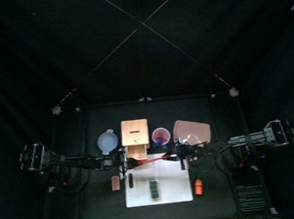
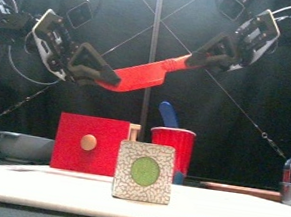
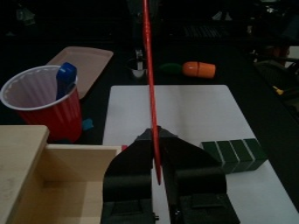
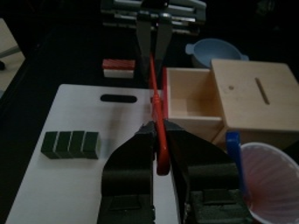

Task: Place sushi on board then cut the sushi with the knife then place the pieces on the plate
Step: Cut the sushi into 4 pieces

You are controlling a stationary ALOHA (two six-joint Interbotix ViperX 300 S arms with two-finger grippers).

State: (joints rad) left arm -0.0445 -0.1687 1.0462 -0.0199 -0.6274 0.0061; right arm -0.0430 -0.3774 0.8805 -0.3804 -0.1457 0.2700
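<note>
Two pincers share one tool in the top view. The left pincer [image 1: 122,163] and the right pincer [image 1: 180,158] are each closed on an end of the red knife [image 1: 149,162], which bridges them above the white board [image 1: 172,179]. The sushi roll [image 1: 154,189] lies on the board below the knife, a little to the front of both pincers and about midway, so neither arm is clearly nearer. Behind the pincers stand the bowl [image 1: 108,140], the wooden box [image 1: 135,136], the red cup [image 1: 160,136] and the pink tray [image 1: 192,131].

Front view: the knife slopes up from the left pincer to the right one, well above the roll. The roll's round green end faces forward, so its long axis runs front to back, across the blade's line. By my judgement, a straight descent would meet the roll crosswise. The cup holds a blue knife [image 2: 168,114].

Left wrist view: the jaws are clamped on the knife, which is seen edge-on. The roll sits lower, to their front side. The tray looks bare.

Right wrist view: the jaws are likewise clamped on the knife. The box's drawer stands open and appears empty. I cannot tell what is in the bowl.
</note>
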